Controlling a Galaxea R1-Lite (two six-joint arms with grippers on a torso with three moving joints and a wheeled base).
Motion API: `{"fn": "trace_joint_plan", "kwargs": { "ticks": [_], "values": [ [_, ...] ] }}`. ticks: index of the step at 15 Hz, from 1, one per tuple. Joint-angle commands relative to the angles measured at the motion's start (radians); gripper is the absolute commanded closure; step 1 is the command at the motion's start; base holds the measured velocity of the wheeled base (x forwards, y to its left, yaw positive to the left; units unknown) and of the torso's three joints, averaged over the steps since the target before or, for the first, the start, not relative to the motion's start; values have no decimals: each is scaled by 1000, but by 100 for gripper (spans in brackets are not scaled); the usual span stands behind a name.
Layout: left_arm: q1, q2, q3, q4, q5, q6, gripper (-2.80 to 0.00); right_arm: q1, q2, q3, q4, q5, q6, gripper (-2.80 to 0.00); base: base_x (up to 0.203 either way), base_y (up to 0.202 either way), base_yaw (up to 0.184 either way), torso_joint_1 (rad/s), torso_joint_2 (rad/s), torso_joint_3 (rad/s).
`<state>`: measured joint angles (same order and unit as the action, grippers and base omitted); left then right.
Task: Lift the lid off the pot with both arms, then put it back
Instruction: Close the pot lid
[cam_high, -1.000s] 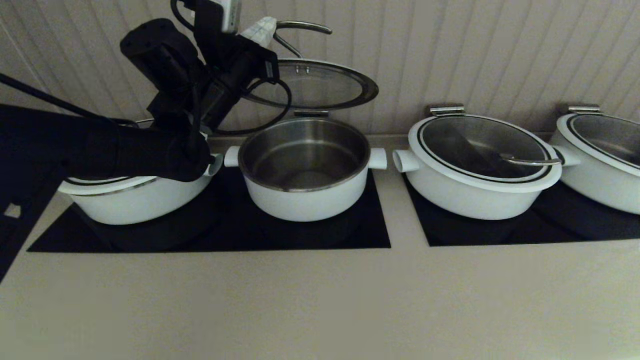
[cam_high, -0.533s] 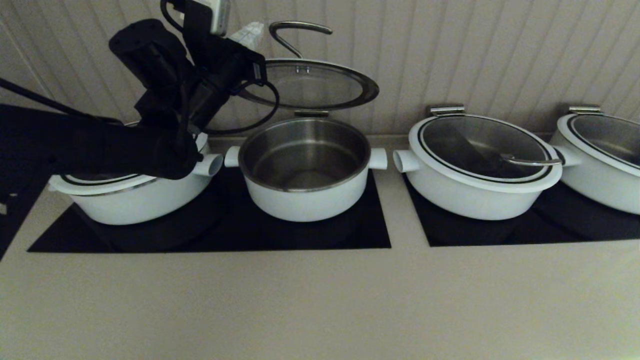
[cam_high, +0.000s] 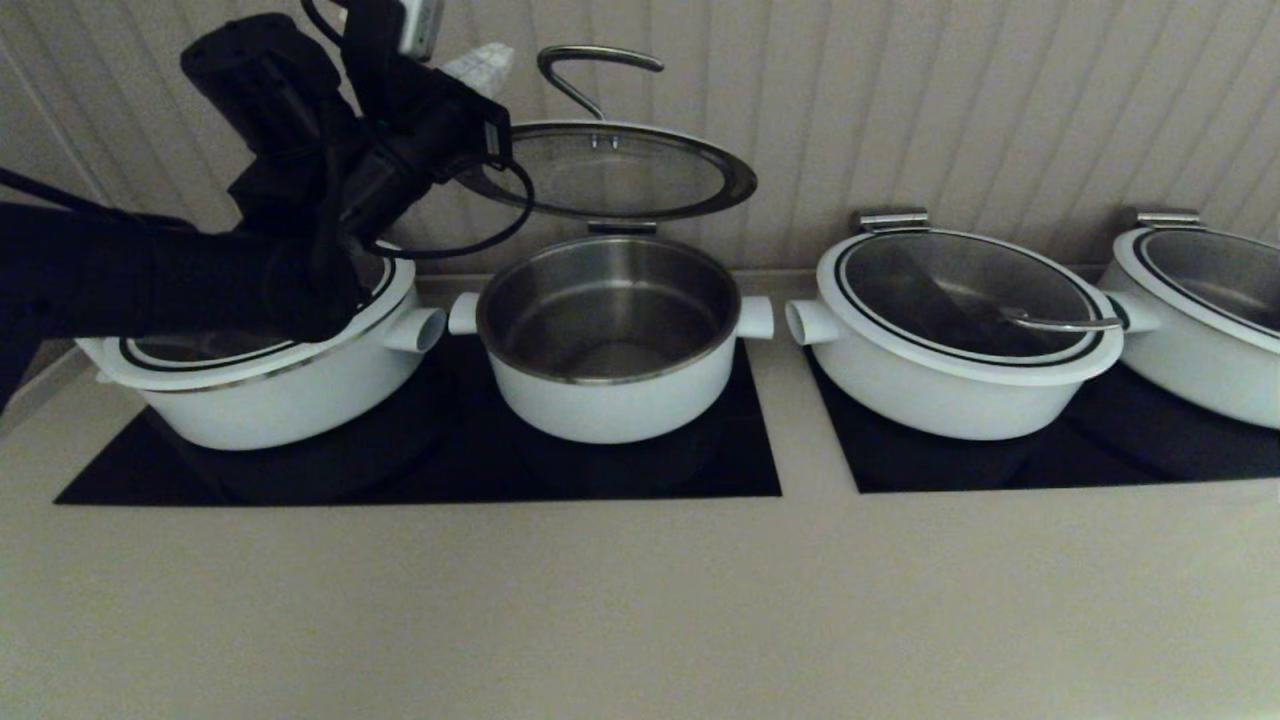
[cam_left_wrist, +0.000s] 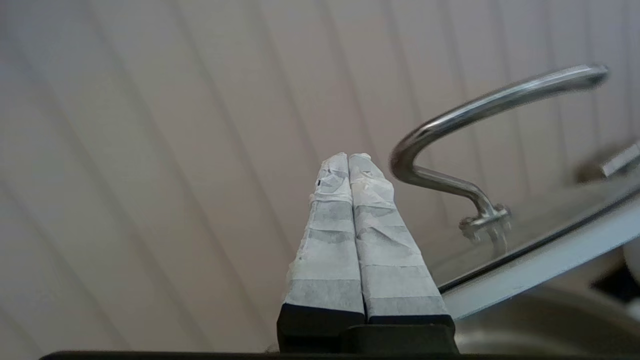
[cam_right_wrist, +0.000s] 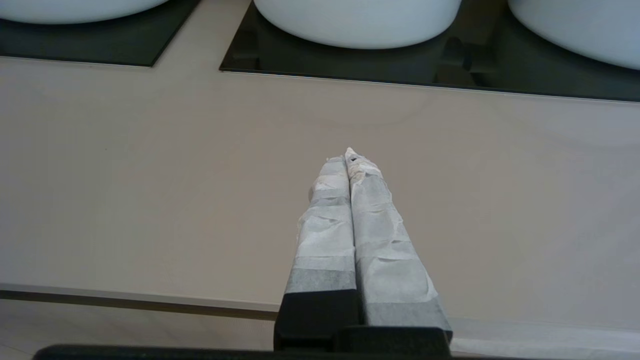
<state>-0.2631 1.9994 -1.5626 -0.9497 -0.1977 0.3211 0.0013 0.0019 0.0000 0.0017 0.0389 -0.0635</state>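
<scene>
Your left gripper (cam_high: 480, 62) is raised high in front of the ribbed back wall (cam_high: 1000, 100), up and to the left of the pot (cam_high: 610, 340), with its taped fingers (cam_left_wrist: 350, 220) pressed flat together and nothing between them. In the left wrist view the tips sit just beside the bend of the steel handle (cam_left_wrist: 480, 107), and you can see a gap between them and the metal. The lid (cam_high: 615, 170) is off the pot: it stands raised above and behind the rim, tipped up steeply, attached to a small metal hinge piece (cam_high: 622, 228) at the pot's back edge. The pot itself sits open on the black cooktop (cam_high: 420, 470), its steel inside bare, between a wider lidded pot (cam_high: 270, 385) under your left arm and another wider pot (cam_high: 960, 330) on the neighbouring black cooktop to the right. Your right gripper (cam_right_wrist: 350, 155) does not show in the head view; its wrist camera finds it low over the beige counter (cam_right_wrist: 150, 175), short of the cooktops, fingers closed against each other and holding nothing.
</scene>
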Motion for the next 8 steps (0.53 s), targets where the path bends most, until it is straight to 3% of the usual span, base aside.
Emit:
{"fn": "trace_joint_plan", "kwargs": {
  "ticks": [1,4,8],
  "values": [
    [28,-11,-2,11,-71,26,0,0,0,0,0,1,-1,0,0,0,0,0,0,0],
    [32,-21,-12,62,-112,30,0,0,0,0,0,1,-1,0,0,0,0,0,0,0],
    [52,-4,-117,157,-151,54,0,0,0,0,0,1,-1,0,0,0,0,0,0,0]
  ]
}}
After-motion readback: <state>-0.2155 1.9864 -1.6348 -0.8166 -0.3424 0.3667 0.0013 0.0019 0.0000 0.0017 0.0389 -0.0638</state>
